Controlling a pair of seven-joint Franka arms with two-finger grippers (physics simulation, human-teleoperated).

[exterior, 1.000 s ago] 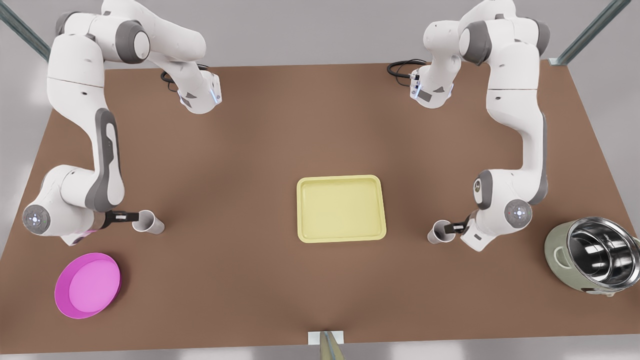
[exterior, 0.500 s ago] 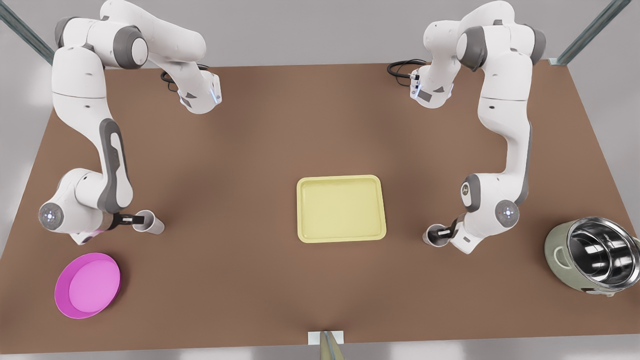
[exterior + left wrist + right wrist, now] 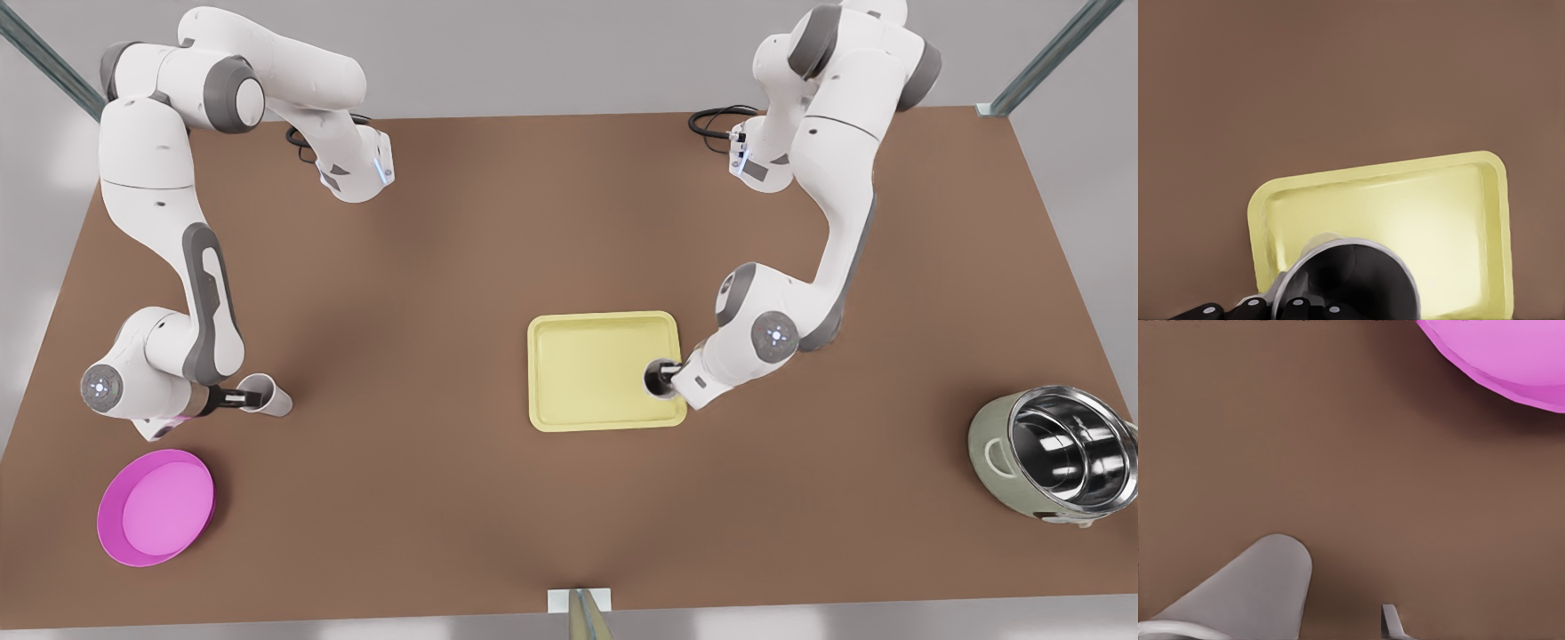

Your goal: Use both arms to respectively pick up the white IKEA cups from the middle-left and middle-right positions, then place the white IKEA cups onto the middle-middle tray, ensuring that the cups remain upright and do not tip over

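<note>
Nearest to the front view are a round pink bowl (image 3: 156,507) on the front view's left and a big shiny pot (image 3: 1053,462) on the front view's right, both on the brown worktop (image 3: 444,267). A bit farther back, the right gripper (image 3: 233,399) is at the rim of the first white cup (image 3: 264,395). This cup stands on the worktop, just behind the pink bowl. It is too hard to tell if its jaws are wide or holding the cup. Across the worktop, the left gripper (image 3: 665,373) has its jaws closed on the rim of the second white cup (image 3: 656,378). That cup is upright over the yellow tray (image 3: 587,356), at the tray's side on the front view's right. Whether it touches the tray cannot be told.
</note>
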